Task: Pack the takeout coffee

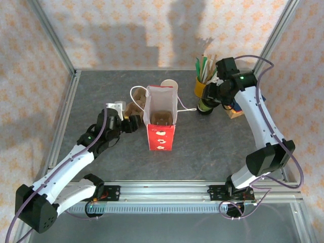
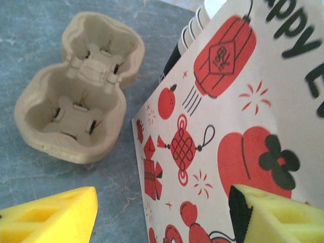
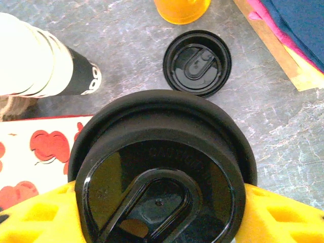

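Your right gripper [image 3: 159,223] had its yellow fingers pinched in on both sides of the takeout coffee [image 3: 162,147]. The black lid was already on, and the cup was held above the table [image 3: 126,45] near the yellow mug [image 3: 182,10]. Your left gripper [image 2: 162,217] hung spread wide at the red-printed bag [image 2: 243,101], gripping nothing, with a pulp carrier [image 2: 76,106] lying just beside it. So: capped and gripped, I'd say, but not packed. You had the carry across and the drop into the open bag left to do.
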Tool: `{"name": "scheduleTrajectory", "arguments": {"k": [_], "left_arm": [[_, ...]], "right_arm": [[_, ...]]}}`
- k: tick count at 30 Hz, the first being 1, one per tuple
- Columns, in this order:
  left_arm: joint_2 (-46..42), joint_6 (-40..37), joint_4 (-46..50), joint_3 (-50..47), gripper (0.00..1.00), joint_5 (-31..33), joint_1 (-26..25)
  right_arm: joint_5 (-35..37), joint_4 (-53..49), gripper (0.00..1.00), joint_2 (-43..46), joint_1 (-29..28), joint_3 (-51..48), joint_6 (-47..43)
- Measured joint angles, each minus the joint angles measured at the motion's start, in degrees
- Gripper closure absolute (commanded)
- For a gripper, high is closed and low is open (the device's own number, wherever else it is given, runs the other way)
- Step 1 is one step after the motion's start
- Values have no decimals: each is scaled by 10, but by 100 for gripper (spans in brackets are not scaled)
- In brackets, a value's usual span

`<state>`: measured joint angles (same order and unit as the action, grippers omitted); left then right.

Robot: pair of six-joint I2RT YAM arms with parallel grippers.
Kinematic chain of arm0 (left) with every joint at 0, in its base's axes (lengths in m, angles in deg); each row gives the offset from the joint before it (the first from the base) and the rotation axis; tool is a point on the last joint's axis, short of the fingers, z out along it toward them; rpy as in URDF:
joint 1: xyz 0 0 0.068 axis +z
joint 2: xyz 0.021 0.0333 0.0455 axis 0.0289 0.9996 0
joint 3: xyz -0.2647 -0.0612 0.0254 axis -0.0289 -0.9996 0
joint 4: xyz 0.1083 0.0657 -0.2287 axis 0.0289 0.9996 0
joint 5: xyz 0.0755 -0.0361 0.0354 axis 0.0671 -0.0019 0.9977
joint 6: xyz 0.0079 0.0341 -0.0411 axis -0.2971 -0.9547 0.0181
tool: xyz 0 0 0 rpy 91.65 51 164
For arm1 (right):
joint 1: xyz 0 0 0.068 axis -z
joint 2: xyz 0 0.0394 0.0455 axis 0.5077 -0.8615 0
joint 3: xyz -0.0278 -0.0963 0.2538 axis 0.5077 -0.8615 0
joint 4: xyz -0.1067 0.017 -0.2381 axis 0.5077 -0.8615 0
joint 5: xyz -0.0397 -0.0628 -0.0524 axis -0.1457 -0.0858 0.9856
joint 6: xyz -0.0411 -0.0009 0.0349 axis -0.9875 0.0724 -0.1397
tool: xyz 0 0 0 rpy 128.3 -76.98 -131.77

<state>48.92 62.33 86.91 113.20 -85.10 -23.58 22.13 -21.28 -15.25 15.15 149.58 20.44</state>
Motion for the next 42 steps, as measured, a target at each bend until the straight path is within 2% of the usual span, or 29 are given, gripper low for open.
{"name": "scheduleTrajectory", "arguments": {"k": [6,15,23,33,42], "left_arm": [[0,25,-4,-22,30,30,-51],[1,74,-43,-87,33,31,-83],[31,98,-88,-94,33,34,-124],[71,107,-126,-96,33,37,-130],[87,105,-130,-96,33,38,-130]], "right_arm": [[7,-31,41,-4,-58,76,17],[28,-49,41,-24,-116,184,39],[26,-51,41,-45,-167,228,44],[30,-52,41,-55,-243,252,60],[53,-56,43,-64,-244,314,64]]}}
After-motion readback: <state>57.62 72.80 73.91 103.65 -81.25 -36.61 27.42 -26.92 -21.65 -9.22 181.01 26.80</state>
